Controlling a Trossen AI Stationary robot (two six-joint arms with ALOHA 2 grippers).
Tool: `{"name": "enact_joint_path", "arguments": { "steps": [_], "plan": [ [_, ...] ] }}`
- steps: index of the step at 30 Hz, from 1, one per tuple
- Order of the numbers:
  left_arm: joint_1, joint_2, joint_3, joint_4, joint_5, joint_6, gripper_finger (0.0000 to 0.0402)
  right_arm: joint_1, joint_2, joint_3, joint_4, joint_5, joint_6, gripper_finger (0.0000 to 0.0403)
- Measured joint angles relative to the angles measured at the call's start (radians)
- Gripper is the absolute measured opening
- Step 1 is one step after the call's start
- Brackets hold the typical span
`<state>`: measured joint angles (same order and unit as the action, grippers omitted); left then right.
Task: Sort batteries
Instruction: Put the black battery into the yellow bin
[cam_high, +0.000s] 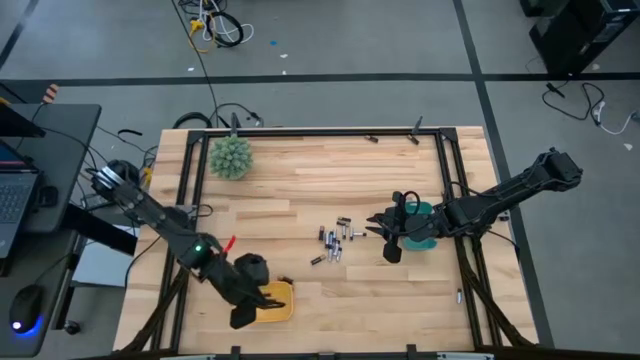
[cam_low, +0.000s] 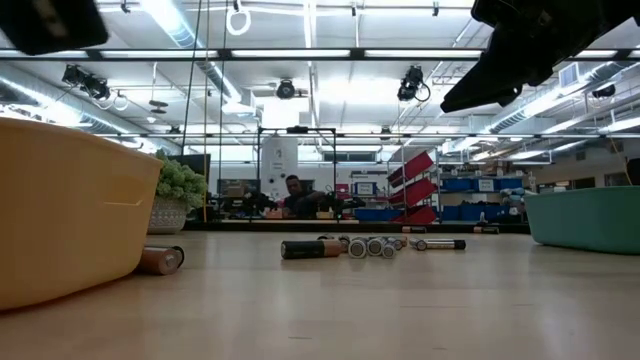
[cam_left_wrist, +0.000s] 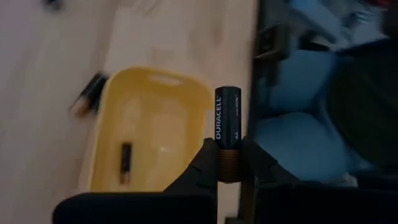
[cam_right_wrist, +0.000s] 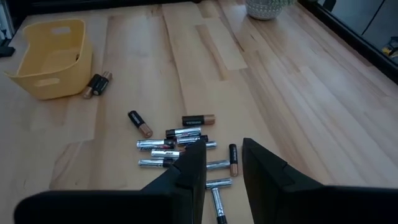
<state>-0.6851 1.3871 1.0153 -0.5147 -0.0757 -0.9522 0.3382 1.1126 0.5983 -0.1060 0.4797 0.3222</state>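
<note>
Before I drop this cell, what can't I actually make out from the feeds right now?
- Teal tray contents: the right arm covers it in the high view; only its wall shows in the low view.
- Battery pile count: cells overlap; too small from above.
- Yellow tray: one battery shows; the left gripper and its Duracell hide a corner.

place: robotics lab or workshop hall | ceiling: long strip lights and cameras on rails | far end: blue storage bins on racks, red shelving, a person seated at a bench | floor: grey concrete with loose cables | left: laptop beside the wooden worktop
</note>
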Motion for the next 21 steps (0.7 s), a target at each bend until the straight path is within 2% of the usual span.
{"name": "enact_joint_path", "arguments": {
  "steps": [5,15,21],
  "plan": [
    [-0.054,0.048,0.000,-0.050,-0.042,-0.126,0.0017,0.000,0.000,0.000,-0.001,0.000,-0.026,0.0090],
    [-0.086,0.190,0.000,-0.073,-0.029,-0.161,0.0018,0.000,0.000,0.000,-0.001,0.000,-0.065,0.0090],
    [-0.088,0.216,0.000,-0.081,-0.007,-0.164,0.0023,0.000,0.000,0.000,-0.001,0.000,-0.056,0.0090]
  ]
}}
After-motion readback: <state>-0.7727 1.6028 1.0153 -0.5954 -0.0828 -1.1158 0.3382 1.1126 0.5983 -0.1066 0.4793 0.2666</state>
